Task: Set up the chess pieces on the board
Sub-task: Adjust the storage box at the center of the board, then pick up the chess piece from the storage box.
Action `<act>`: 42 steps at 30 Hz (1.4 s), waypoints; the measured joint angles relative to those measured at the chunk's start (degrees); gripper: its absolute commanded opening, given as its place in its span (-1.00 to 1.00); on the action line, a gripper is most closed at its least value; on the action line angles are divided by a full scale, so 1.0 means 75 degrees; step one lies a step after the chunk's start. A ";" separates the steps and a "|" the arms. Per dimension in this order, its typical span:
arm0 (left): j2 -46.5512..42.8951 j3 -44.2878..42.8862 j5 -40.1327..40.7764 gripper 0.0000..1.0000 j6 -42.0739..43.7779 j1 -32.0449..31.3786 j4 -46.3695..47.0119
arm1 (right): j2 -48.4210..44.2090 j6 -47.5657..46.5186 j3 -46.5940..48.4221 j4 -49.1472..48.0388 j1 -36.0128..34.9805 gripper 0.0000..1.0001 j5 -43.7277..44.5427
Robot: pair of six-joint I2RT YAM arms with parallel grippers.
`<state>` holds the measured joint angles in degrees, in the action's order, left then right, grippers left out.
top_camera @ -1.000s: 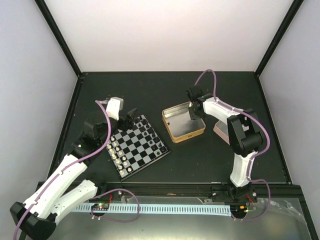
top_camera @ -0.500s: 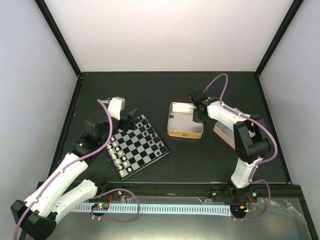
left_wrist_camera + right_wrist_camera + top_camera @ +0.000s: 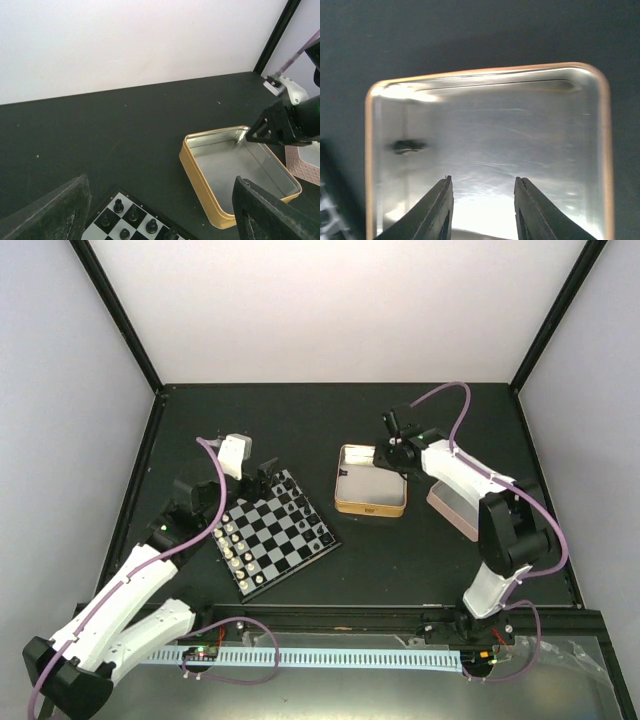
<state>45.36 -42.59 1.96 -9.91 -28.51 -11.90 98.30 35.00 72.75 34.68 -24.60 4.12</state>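
The right arm's fingers (image 3: pixel 436 212), slightly apart and empty, have risen from inside the gold-rimmed tin (image 3: pixel 370 507) to its upper right edge in the top view. The tin, which lay askew a second ago, now sits square at the centre and seems empty apart from one dark mark, so probably little remains to fetch. The left arm's fingers (image 3: pixel 55 215) hang wide apart over the upper corner of the chessboard (image 3: pixel 277 536), left of centre, where black chess pieces (image 3: pixel 303 505) stand along its upper right side and cream pieces (image 3: pixel 234 543) along its lower left; a pale pink open box stands just right of the tin.
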 measured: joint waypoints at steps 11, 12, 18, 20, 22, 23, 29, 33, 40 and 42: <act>0.0568 0.0000 -0.0609 0.56 -0.0723 0.0000 0.0009 | 0.1067 0.2728 -0.0300 -0.2186 -0.0379 -0.39 -0.1734; 0.0629 0.0000 -0.0676 0.56 -0.0775 0.0000 0.0006 | 0.1250 0.3066 -0.0306 -0.2337 -0.0423 -0.40 -0.1804; 0.0778 0.0000 -0.0842 0.56 -0.0935 0.0003 -0.0041 | 0.1661 0.4695 -0.0408 -0.2713 -0.0650 -0.40 -0.1781; 0.0729 0.0000 -0.0836 0.57 -0.0941 0.0003 -0.0073 | 0.1661 0.5129 -0.0423 -0.2777 -0.0670 -0.40 -0.1731; 0.0659 0.0000 -0.0833 0.57 -0.0941 0.0003 -0.0079 | 0.1661 0.5569 -0.0449 -0.2856 -0.0676 -0.40 -0.1682; 0.0627 0.0000 -0.0833 0.57 -0.0941 0.0003 -0.0085 | 0.1682 0.5761 -0.0449 -0.2888 -0.0676 -0.41 -0.1670; 0.0405 0.0000 -0.0810 0.58 -0.0933 0.0003 -0.0099 | 0.2060 0.6647 -0.0399 -0.3089 -0.0676 -0.41 -0.1644; 0.0294 0.0009 -0.0746 0.58 -0.0912 0.0003 -0.0119 | 0.2241 0.7041 -0.0204 -0.3214 -0.0676 -0.38 -0.1644; 0.0207 0.0058 -0.0621 0.59 -0.0886 0.0003 -0.0178 | 0.2474 0.7583 0.0012 -0.3462 -0.0676 -0.44 -0.1746; 0.0198 0.0058 -0.0600 0.59 -0.0880 0.0003 -0.0178 | 0.2506 0.7685 0.0041 -0.3485 -0.0676 -0.52 -0.1749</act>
<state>46.85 -42.15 -2.55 -16.51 -28.49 -13.23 117.10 92.64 73.06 8.54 -29.67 -8.99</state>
